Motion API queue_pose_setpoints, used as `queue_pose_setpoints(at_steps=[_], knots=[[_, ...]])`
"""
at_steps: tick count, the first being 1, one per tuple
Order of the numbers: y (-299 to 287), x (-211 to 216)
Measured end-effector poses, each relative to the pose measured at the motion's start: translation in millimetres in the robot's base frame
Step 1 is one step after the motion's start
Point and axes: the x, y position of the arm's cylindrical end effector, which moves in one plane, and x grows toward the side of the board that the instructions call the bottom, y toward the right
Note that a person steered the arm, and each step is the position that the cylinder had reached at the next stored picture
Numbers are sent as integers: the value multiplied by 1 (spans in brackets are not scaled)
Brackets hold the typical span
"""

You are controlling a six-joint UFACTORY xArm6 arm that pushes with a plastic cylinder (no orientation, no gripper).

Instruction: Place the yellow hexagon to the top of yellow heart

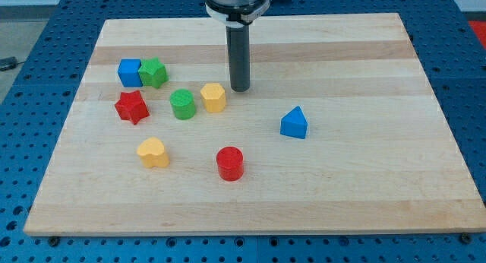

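The yellow hexagon [214,97] stands a little left of the board's middle. The yellow heart [153,153] lies below and to the left of it, toward the view's bottom. My tip [239,88] rests on the board just to the right of the yellow hexagon and slightly above it, with a small gap between them. The dark rod rises straight up from the tip to the arm at the view's top.
A green cylinder [183,104] stands just left of the hexagon. A red star [131,106], a blue cube [130,71] and a green block [153,72] sit at the left. A red cylinder [230,163] is below, a blue triangle [294,123] at the right. The wooden board [342,194] lies on a blue pegboard table.
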Motion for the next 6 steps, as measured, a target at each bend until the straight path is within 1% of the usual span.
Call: queue_pose_setpoints(at_steps=[2,3,4,5,6], knots=[[-34,0],[-39,19],[-40,57],[-54,88],[-91,94]])
